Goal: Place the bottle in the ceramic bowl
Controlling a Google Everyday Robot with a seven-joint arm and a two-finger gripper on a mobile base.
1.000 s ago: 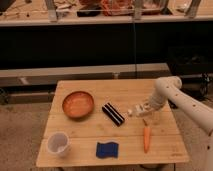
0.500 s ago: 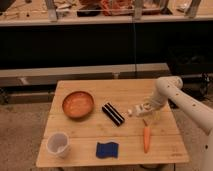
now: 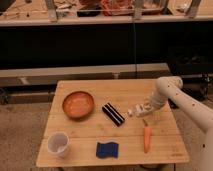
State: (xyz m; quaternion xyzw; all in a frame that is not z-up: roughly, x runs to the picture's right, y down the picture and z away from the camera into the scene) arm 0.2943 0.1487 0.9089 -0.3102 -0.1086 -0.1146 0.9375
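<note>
Front edge: a blue sponge (image 3: pixel 107 149) lay near the wooden table's (image 3: pixel 125 91) near side, with a white cup (image 3: pixel 58 144) to its left.
Front right: a carrot (image 3: pixel 146 138) lay lengthwise, just below the gripper.
Bottle (image 3: pixel 134 111): lay on its side, right of centre on the tabletop, well apart from the bowl.
Gripper (image 3: pixel 144 107): was low at the bottle's right end, fingers apart; contact could not be told.
Obstruction: a black striped bar (image 3: pixel 113 113) lay aslant between bottle and bowl.
Ceramic bowl (image 3: pixel 78 104): stood at the left, farther back.
</note>
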